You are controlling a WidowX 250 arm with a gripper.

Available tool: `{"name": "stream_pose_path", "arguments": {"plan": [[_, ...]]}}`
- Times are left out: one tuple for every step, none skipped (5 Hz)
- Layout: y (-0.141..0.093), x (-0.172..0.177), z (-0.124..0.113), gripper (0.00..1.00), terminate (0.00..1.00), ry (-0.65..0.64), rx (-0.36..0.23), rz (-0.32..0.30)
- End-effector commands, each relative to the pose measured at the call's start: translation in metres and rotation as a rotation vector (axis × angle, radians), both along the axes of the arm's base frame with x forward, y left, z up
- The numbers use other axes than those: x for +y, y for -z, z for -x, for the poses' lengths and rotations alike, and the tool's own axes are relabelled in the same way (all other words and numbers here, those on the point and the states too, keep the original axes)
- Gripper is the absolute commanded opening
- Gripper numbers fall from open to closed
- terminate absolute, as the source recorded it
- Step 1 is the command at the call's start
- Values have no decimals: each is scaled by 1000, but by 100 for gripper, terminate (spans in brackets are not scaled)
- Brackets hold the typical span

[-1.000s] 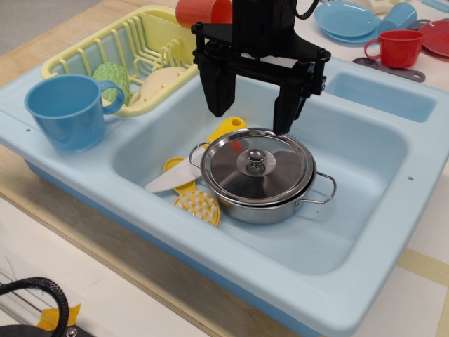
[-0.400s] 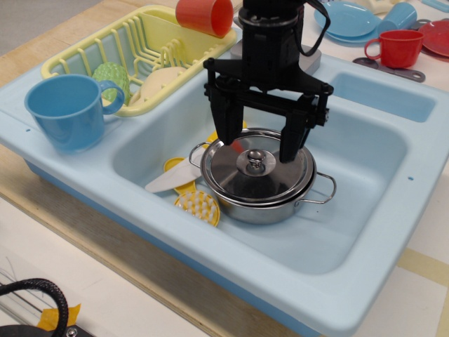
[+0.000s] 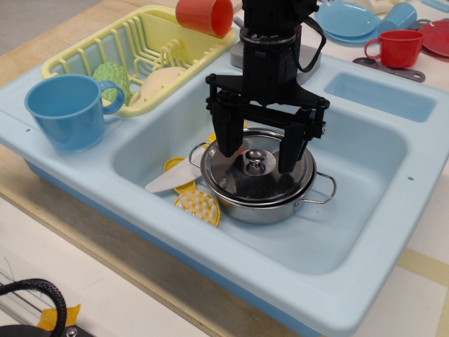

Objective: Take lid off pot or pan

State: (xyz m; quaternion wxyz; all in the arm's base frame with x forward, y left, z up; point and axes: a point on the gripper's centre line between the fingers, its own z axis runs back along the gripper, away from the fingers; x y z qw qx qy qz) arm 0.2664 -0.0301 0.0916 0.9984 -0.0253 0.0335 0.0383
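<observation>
The black gripper [image 3: 259, 156] is hanging straight down over the sink with its two fingers [image 3: 229, 137] spread wide, one on each side of the small round knob [image 3: 255, 163] and apart from it. The fingertips are sitting low, just above or at the top of the lid [image 3: 257, 181]; actual contact cannot be told. Nothing is being held.

The lid is lying flat and closed on the pan [image 3: 270, 206], covering it fully. The pan is standing on the floor of the light blue sink [image 3: 365, 189], left of the basin's middle, with one wire handle [image 3: 324, 189] sticking out on the right and another showing at the left edge.

Yellow toy utensils [image 3: 195, 206] and a white knife-like piece [image 3: 167, 181] are lying just beside the pan on its left, partly tucked under it.

On the sink's left rim a blue cup [image 3: 69, 112] is standing upright. Behind it a yellow dish rack [image 3: 137, 49] is holding a green item and a pale plate, with an orange cup [image 3: 205, 15] at its far edge. Beyond the sink, at top right, a red cup [image 3: 397, 48] and a blue plate [image 3: 347, 21] are resting on the counter.
</observation>
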Motion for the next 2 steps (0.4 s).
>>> {"name": "stream_pose_path", "arguments": {"plan": [[1,7,-1,100,0,-10,-20,8],[2,6,1,0,0,-22,-23,4]]}}
